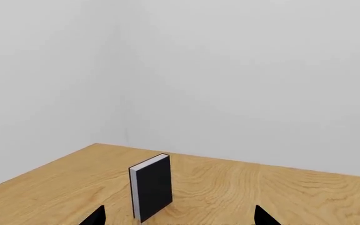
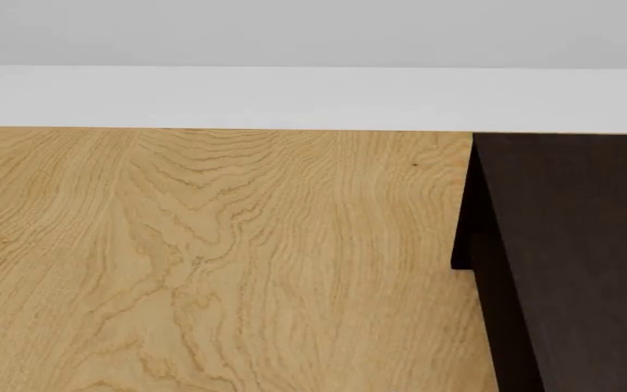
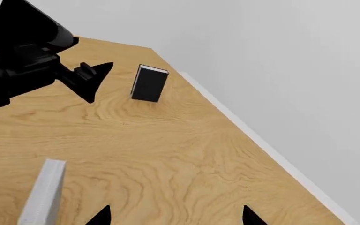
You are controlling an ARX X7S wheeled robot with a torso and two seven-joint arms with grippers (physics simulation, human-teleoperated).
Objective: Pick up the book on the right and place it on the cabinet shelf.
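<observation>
The light-grey book (image 3: 42, 194) stands upright on the wooden surface in the right wrist view, off to one side of my open right gripper (image 3: 176, 218) and not between its fingers. The dark brown cabinet (image 2: 575, 261) fills the right side of the head view, where only its flat top board and one side wall show. My left gripper (image 1: 180, 218) is open, with a black-covered book (image 1: 150, 187) standing just ahead of it, nearer one fingertip. In the right wrist view the left gripper (image 3: 95, 84) hangs close beside that black book (image 3: 148, 83). Neither gripper appears in the head view.
A white skirting strip (image 2: 291, 98) and pale walls bound the wood-grain surface (image 2: 237, 261). The room corner (image 1: 127, 93) lies beyond the black book. The left arm's black body (image 3: 17, 61) occupies one corner of the right wrist view.
</observation>
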